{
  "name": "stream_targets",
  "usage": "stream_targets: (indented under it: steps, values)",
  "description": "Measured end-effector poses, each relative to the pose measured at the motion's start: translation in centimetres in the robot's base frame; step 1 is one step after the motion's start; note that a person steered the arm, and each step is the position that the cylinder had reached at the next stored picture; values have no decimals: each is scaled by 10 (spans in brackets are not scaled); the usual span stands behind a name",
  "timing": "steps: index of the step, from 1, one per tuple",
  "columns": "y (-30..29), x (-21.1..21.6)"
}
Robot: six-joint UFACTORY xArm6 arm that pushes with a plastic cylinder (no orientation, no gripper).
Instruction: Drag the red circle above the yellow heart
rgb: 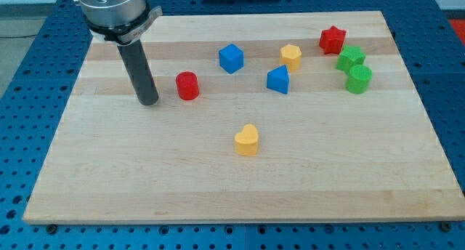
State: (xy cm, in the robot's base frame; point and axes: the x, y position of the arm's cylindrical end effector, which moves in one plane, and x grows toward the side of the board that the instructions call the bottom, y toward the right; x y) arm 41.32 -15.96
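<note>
Tip (149, 102) – plain rod end effector, no jaws | beside red circle (187, 86) | yellow heart (247, 140) – well apart

No text, label, brand, number or sign can be read anywhere in this view.

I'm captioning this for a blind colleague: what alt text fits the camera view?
My tip rests on a wooden board just left of the red circle, with the yellow heart lower, toward the view's right. Blue, yellow, red and green blocks sit farther right near the top.
</note>
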Motion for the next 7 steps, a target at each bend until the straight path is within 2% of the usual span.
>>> stream_targets:
  steps: [1, 2, 3, 7]
  values:
    - [19, -37]
    - [68, -42]
    - [81, -27]
    - [60, 40]
